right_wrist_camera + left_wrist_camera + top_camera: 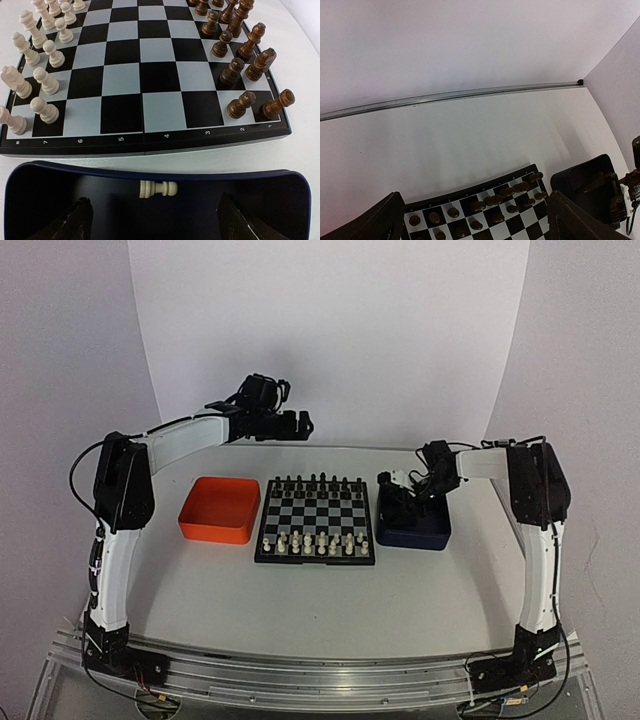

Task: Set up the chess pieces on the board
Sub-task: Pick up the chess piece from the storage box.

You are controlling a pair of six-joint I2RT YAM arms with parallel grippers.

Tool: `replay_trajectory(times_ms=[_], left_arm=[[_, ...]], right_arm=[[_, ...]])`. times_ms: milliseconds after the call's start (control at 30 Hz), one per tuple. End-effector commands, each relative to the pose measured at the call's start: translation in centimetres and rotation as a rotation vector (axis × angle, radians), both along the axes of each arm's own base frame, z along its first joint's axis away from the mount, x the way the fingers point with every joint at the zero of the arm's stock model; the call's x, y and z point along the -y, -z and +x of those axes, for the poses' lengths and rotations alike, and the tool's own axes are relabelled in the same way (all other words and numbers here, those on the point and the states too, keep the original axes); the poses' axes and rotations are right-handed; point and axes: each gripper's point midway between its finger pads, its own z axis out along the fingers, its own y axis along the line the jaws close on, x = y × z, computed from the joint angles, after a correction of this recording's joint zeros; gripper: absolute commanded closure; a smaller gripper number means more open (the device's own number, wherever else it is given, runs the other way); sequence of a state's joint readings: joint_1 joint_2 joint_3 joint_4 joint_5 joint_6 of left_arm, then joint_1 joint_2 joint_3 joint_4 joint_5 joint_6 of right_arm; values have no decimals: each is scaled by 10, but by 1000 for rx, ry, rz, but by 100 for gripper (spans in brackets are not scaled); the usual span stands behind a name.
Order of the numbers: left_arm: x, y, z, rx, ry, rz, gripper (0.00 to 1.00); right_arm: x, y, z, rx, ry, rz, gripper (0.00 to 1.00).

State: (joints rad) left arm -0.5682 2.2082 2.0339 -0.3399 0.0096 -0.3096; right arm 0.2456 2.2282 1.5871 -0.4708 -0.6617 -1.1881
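The board (pixel 318 512) lies at the table's middle, dark pieces along its far rows and cream-white chess pieces (pixel 312 541) along its near rows. In the right wrist view the white pieces (pixel 46 80) fill the board's (pixel 160 75) left side and the brown ones (pixel 239 56) its right. One white piece (pixel 158 189) lies on its side inside the dark blue tray (pixel 210 176), close to the wall. My right gripper (pixel 156 224) hangs open just above it, a finger on either side and not touching. My left gripper (pixel 300 423) is open, held high beyond the board's far edge.
An orange tray (pixel 220 510) sits left of the board and the blue tray (pixel 413 526) right of it. The left wrist view shows the board's far rim (pixel 470 192), the dark pieces (pixel 495 200), and the backdrop's metal strip (pixel 445 96).
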Motion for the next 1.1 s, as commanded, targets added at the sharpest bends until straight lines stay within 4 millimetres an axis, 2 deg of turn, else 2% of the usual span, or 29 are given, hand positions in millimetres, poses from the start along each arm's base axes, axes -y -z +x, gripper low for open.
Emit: replay_trajectory(times_ms=[0,500,1067], left_arm=[[5,-19,3,37,27,-19,0],[5,-6,3,1,22,-13,0],[8,6,6,-26,37,-7,0]], right_arm=[[-7,8,-3,-30,-10,19,18],[-17,7,-2,-113,22,95,21],[-18,17,1,-150,45,96,23]])
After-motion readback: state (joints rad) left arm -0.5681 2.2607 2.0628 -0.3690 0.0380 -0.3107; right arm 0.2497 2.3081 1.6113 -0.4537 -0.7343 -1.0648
